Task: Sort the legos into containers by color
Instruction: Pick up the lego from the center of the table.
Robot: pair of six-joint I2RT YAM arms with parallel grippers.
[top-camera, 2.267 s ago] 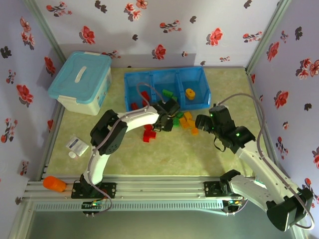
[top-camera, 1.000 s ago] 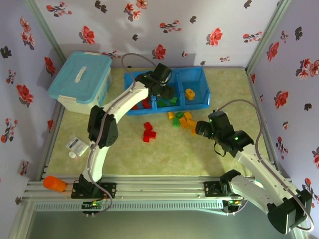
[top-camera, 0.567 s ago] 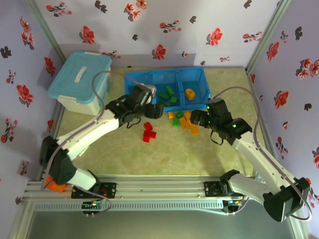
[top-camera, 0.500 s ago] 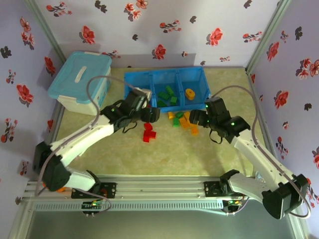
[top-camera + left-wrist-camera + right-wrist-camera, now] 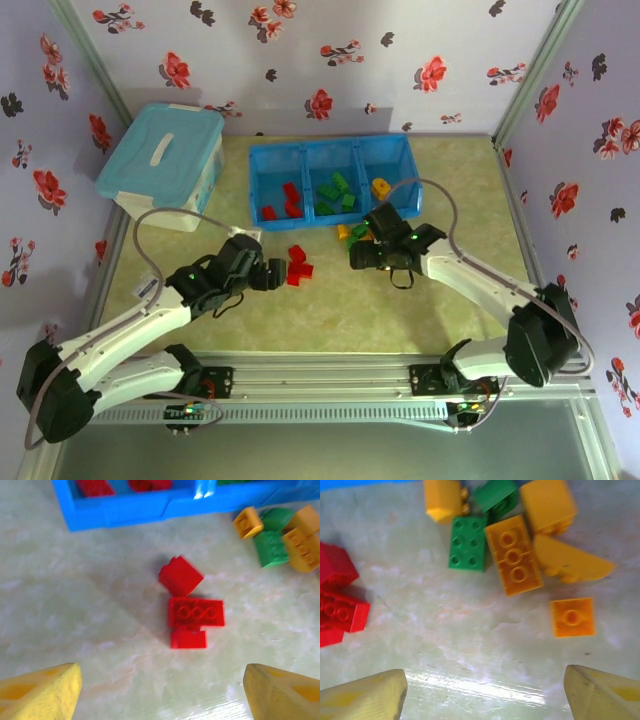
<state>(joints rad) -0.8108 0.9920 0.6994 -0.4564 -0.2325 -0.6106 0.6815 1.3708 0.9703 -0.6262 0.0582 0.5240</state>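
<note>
Pale green marbled tabletop (image 5: 330, 310), enclosed by floral-papered walls (image 5: 400, 60), carries loose red legos (image 5: 298, 265) and yellow and green legos (image 5: 358, 232) at centre frame, just below the blue containers (image 5: 330, 143); left tool (image 5: 278, 272) and right tool (image 5: 358, 257) both released, empty.

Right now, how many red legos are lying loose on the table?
3 red legos, clustered before the blue tray: a tilted brick nearest the tray, a studded brick next, a small piece against it. Others may hide underneath.
</note>
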